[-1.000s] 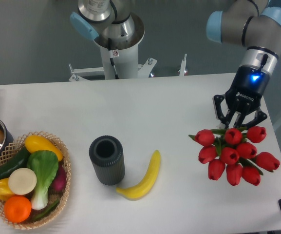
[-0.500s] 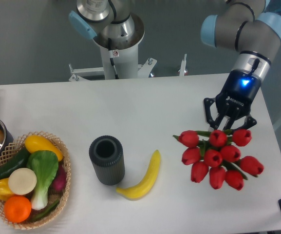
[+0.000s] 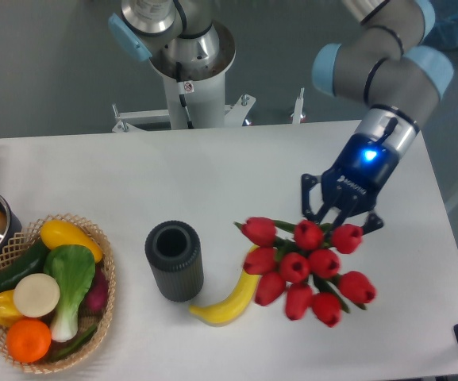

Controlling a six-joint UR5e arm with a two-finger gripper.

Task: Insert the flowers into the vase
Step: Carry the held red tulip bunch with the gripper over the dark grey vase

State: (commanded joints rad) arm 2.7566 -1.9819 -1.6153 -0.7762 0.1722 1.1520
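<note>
Right of the table's middle, the gripper (image 3: 337, 216) pinches the flowers (image 3: 306, 268) by their stems, its dark fingers pressed together around the green just behind the buds. The red heads fan out below and to the left of it in the picture, held above the tabletop, and the lowest-left buds overlap the upper end of the banana (image 3: 230, 290) in this view. The vase (image 3: 174, 260) stands upright well to the left, mouth open and hollow, with the banana lying between it and the bunch.

Several risks seem likely. The bunch is held heads-up, stems pointing down, but the stems still need bringing over the vase before they can enter; a poor swing could drag buds across the banana or knock the vase over. The spread of buds looks wider than the mouth, so a slightly off-centre descent may catch leaves on the rim. The grip on thin stems could also slip. The basket (image 3: 101, 270) of produce sits farther left.
</note>
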